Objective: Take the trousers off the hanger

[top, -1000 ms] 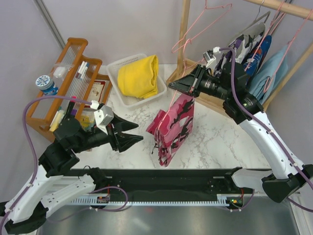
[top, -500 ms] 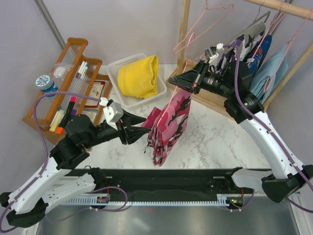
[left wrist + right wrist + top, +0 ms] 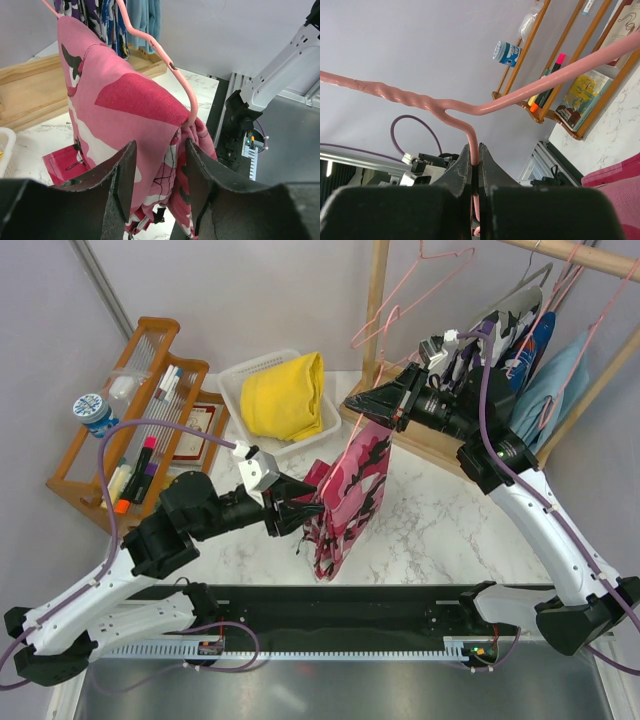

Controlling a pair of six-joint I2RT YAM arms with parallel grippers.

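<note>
White marble table (image 3: 440,520) fills the middle ground, and well above it the left gripper (image 3: 160,147) reaches toward the pink trousers (image 3: 350,500). Its jaws stand apart on either side of the cloth's near edge. The left wrist view shows no pinch yet, and whether the pads touch the fabric I cannot tell. The pink trousers are still draped over the bar of a pink wire hanger (image 3: 165,55). They hang in the air over the middle of the table, with the lower end seeming to reach the marble. Beyond them the right gripper (image 3: 475,150) has its fingers pressed tight on the hanger's wire, just below the fork under the hook, and holds it up off the rack. Farther back on the left, the yellow trousers (image 3: 285,395) lie bunched in a white basket (image 3: 235,380), clear of any hanger, so that pair looks finished. An empty hanger (image 3: 415,290) swings on the wooden rail near its left end, away from a blue garment (image 3: 560,385) that is no part of the job. By my reckoning the task is about half done. What remains is to close on the pink cloth, draw it sideways off the bar while the other arm keeps the hanger steady, and set it down.
</note>
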